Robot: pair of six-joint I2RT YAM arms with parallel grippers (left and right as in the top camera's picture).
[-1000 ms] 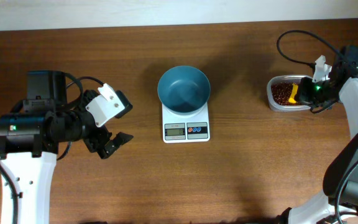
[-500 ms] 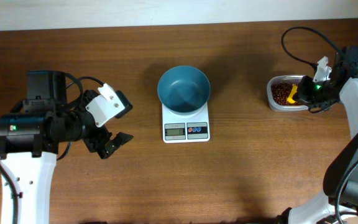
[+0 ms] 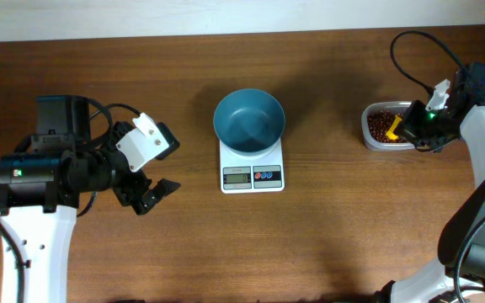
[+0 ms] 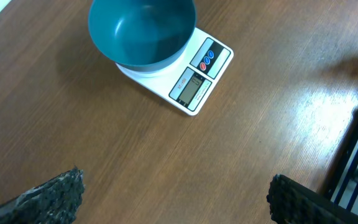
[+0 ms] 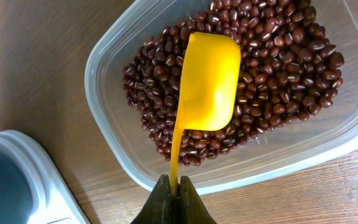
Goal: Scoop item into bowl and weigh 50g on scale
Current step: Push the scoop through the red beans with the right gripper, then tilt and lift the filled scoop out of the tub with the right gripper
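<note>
A: What sits closest to the right gripper (image 5: 173,198)?

B: Its jaws are pinched tight on the thin handle of a yellow plastic scoop (image 5: 209,74). The handle runs straight ahead from the jaws. The scoop's head hangs just beyond, over a heap of small dark red-brown beans (image 5: 278,68).

A: And the beans lie where?

B: Inside a clear rectangular plastic tub (image 5: 99,68), directly in front of those jaws. I cannot tell whether the head touches the beans.

A: Further out?

B: Well apart to the left of those jaws, a round deep teal-blue bowl (image 3: 248,120) stands on a small white kitchen scale (image 3: 252,176). Both are on the brown wooden desk (image 3: 343,236). The bowl looks empty, and the display is too small to read.

A: The other arm?

B: Of the 2, the left gripper (image 3: 160,166) is farthest from the tub, its jaws spread wide and holding nothing. It is nearer the bowl, but the right one has the scoop.

A: So the coming move?

B: My judgement is to dip forward along the handle's line, then carry leftward to the bowl. The 50 g weighing is not yet begun.
</note>
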